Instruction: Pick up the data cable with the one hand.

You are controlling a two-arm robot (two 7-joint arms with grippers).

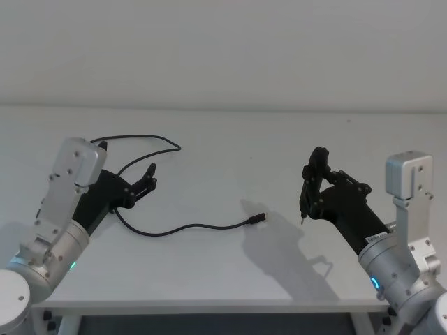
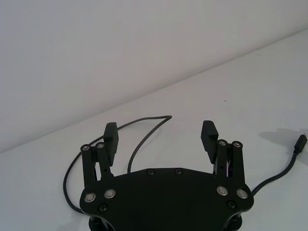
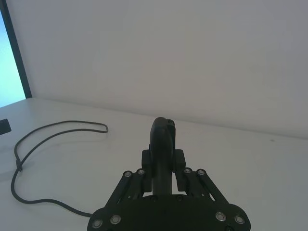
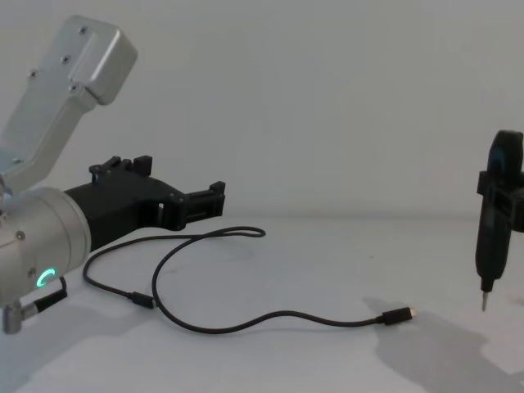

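On table (image 1: pixel 230 279), left half: the cable (image 1: pixel 202 225) lies slack on the white top. One plug, metal-tipped (image 1: pixel 258 219), rests near the table's middle. From there the cord runs left and curves under the left arm. It then loops out toward the far side and doubles back toward the left wrist.

Chest view: cable (image 4: pixel 270 315) flat on the surface, tipped plug (image 4: pixel 399 315) toward the right, second plug (image 4: pixel 143 300) near the left arm.

Left gripper (image 1: pixel 149 176): held over the cable's left loop, above the table and clear of the cord in the chest view (image 4: pixel 217 195). Jaws spread wide with nothing between them. In the left wrist view (image 2: pixel 160 134) a bend of cable (image 2: pixel 144 120) lies on the table beyond the gap between the fingers (image 2: pixel 208 134). Green ring (image 4: pixel 42 278) glows on the wrist.

Right gripper (image 1: pixel 311 185): over the table's right side, well apart from the cable, holding a black tool that points steeply down with its thin tip above the surface (image 4: pixel 495 213). Jaws closed on the tool, as the right wrist view (image 3: pixel 162 139) shows. The cable's loop (image 3: pixel 77 121) lies far off in that same view.
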